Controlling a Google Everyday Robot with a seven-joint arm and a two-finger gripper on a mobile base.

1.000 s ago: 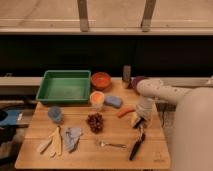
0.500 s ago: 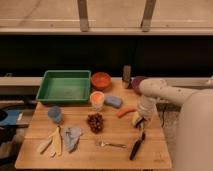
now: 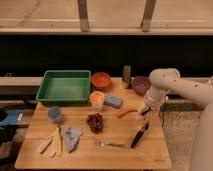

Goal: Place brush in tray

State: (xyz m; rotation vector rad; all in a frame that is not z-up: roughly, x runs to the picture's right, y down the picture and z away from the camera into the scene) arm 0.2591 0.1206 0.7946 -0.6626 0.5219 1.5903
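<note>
Dark panelling runs behind a wooden table (image 3: 150, 156), with a pale ledge and window frames across the top of the frame. At the upper left of the tabletop sits the green tray (image 3: 65, 89), with nothing lying in it. Just to its right is an orange bowl (image 3: 101, 80), then a small dark container (image 3: 127, 75), then a purple bowl (image 3: 140, 85). In front of these stand an orange cup (image 3: 97, 100) and a blue sponge (image 3: 113, 101), with a carrot (image 3: 126, 112) lying to the right of the sponge. A bunch of grapes (image 3: 95, 122) rests near the middle. A blue cup (image 3: 55, 114) stands at the left; below it lie pale and yellow objects and a grey-blue cloth (image 3: 71, 137).

The white arm (image 3: 165, 85) reaches in from the right edge and bends downward. Its gripper (image 3: 145, 121) is low over the right part of the table, just to the right of the carrot's right end. The fingers are drawn together, and they seem to be clamped on the upper end of the brush (image 3: 138, 138); the contact is too dark to be sure of. This black brush slants down and to the left from the gripper toward the table's front edge, well apart from the tray. A silver fork (image 3: 111, 145) lies just to its left.
</note>
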